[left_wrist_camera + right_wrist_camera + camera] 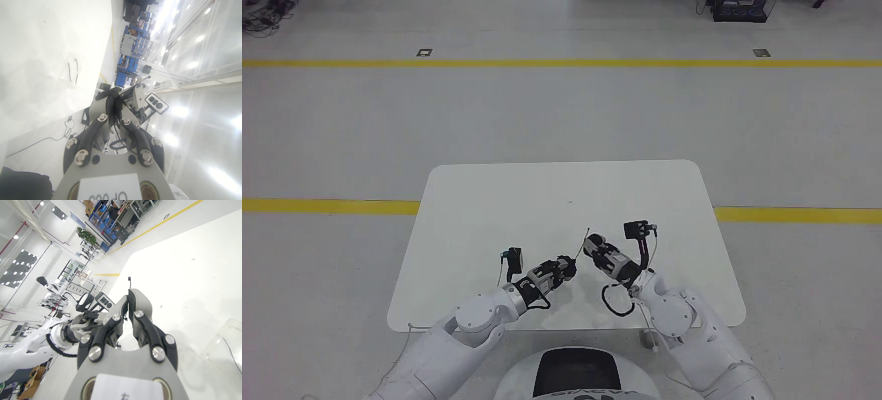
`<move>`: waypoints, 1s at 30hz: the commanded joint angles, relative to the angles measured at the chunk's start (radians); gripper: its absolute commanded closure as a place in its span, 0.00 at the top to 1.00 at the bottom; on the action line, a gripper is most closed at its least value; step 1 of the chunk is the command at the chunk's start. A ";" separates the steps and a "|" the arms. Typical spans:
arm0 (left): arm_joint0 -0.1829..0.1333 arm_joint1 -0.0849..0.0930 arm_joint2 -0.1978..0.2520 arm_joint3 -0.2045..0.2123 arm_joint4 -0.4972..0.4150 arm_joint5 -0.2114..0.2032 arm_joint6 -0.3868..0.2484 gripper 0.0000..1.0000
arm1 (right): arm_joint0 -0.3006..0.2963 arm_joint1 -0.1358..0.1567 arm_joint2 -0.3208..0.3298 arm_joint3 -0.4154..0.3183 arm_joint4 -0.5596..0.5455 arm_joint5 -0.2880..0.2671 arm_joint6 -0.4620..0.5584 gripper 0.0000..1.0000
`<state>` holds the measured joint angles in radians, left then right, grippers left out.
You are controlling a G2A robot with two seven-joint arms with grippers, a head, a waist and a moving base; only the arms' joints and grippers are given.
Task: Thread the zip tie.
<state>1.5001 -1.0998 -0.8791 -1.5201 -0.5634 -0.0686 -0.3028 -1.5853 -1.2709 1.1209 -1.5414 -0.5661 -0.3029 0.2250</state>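
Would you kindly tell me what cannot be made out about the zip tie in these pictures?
Top view: the zip tie is too thin to show whether its tail has entered its head.
Left wrist view: dark pads of the left tool hide whatever it pinches.
Right wrist view: the right tool hides most of the strap.

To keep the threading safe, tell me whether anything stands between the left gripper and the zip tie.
Nothing visible does. The right gripper is shut on the zip tie, whose head sticks out past its fingertips over the table. The left gripper sits close beside it.
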 commanded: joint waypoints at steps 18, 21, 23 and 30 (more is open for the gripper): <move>0.000 0.000 0.000 0.000 0.000 0.000 0.000 0.00 | 0.010 0.003 -0.020 0.006 -0.009 -0.007 0.008 0.00; 0.000 0.000 0.000 0.000 0.000 0.000 0.000 0.00 | 0.010 0.004 -0.024 0.008 -0.013 -0.010 0.011 0.00; 0.000 0.000 0.000 0.000 0.000 0.000 0.000 0.00 | 0.011 0.004 -0.027 0.008 -0.015 -0.011 0.013 0.00; 0.000 0.000 0.000 0.000 0.000 0.000 0.000 0.00 | 0.011 0.006 -0.032 0.009 -0.014 -0.016 0.011 0.00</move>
<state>1.5001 -1.0998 -0.8791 -1.5201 -0.5634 -0.0686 -0.3028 -1.5740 -1.2653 1.0890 -1.5320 -0.5812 -0.3177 0.2376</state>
